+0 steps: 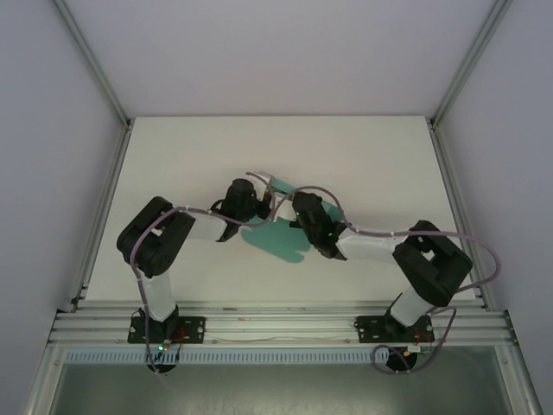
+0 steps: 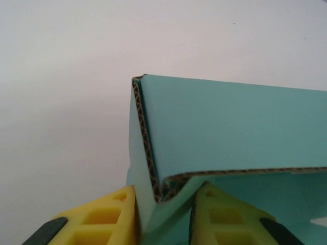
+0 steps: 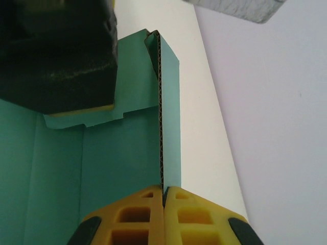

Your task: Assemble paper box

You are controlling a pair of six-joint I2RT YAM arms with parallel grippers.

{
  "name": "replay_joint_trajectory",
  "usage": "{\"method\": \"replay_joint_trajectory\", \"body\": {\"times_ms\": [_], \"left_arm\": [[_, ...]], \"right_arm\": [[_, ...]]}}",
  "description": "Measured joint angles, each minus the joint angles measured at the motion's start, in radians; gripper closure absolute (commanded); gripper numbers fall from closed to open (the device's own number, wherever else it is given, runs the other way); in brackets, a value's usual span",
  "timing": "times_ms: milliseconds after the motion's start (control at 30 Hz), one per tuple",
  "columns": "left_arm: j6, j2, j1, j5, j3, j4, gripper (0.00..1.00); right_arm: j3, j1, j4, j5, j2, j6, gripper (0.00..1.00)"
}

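The paper box [image 1: 278, 239] is teal-green corrugated card, partly folded, lying mid-table with one rounded flap flat toward the front. My left gripper [image 1: 266, 202] reaches in from the left. In the left wrist view its yellow fingers [image 2: 110, 219] stand part open around a folded corner of the paper box [image 2: 230, 127], where a raised wall meets the base. My right gripper [image 1: 292, 206] comes from the right. Its fingers [image 3: 145, 209] are shut on the thin edge of an upright wall of the paper box [image 3: 102, 163]. The left gripper's black body [image 3: 56, 51] sits just beyond.
The white table [image 1: 173, 156] is bounded by white walls and aluminium posts [image 1: 91, 60]. A metal rail [image 1: 276, 324] runs along the near edge, carrying both arm bases. Cables loop over the arms [image 1: 484, 251].
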Motion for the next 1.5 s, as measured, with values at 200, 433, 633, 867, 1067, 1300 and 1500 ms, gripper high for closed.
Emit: {"method": "replay_joint_trajectory", "body": {"times_ms": [200,433,633,867,1067,1300,1500], "left_arm": [[-0.077,0.031,-0.066,-0.227,0.045,-0.011,0.78],[-0.155,0.037,-0.105,-0.406,0.050,-0.010,0.71],[-0.121,0.037,-0.107,-0.400,0.049,-0.007,0.41],[-0.046,-0.115,-0.080,-0.195,-0.110,0.001,0.03],[-0.066,-0.353,0.009,-0.032,-0.266,-0.002,0.00],[-0.149,-0.515,0.114,-0.066,-0.298,-0.080,0.00],[-0.268,-0.451,0.260,-0.070,-0.298,-0.092,0.00]], "right_arm": [[0.021,-0.016,-0.034,-0.006,0.005,0.090,1.00],[0.046,-0.028,-0.061,-0.052,0.006,0.161,1.00],[0.057,-0.034,-0.077,-0.064,0.006,0.175,1.00],[0.048,-0.026,-0.115,-0.109,0.005,0.148,1.00],[0.047,-0.034,-0.124,-0.116,-0.005,0.094,1.00],[0.021,-0.041,-0.047,-0.116,-0.025,-0.057,1.00],[0.008,-0.041,0.063,-0.121,-0.016,-0.249,1.00]]}}
